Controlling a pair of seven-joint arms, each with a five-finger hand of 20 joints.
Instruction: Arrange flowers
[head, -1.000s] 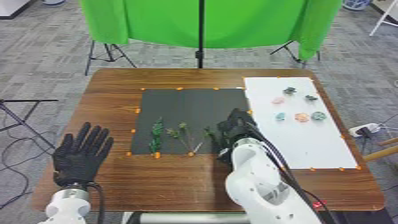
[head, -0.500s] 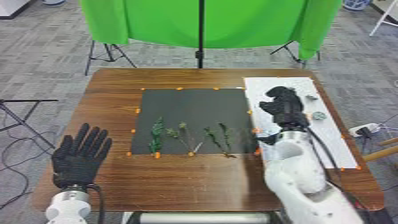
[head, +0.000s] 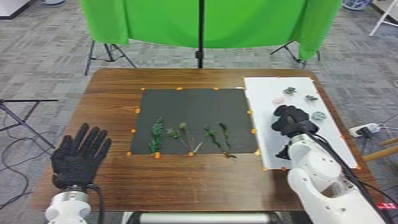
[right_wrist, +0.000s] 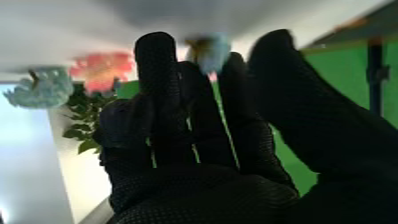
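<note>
Viewing the wooden table (head: 195, 185), I've left hand (head: 78, 161) and right hand (head: 293, 121) uncurled above it, green cloth (head: 249, 25) beyond it.

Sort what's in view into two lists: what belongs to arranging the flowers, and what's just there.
Part of the job:
- green stems
- small flower heads
- black sheet
- white sheet
- right hand, over the white sheet

Apparently just there:
- green cloth
- black pole

Left robot hand (head: 76, 162) splayed; right robot hand (head: 293, 121) mostly straight-fingered.
</note>
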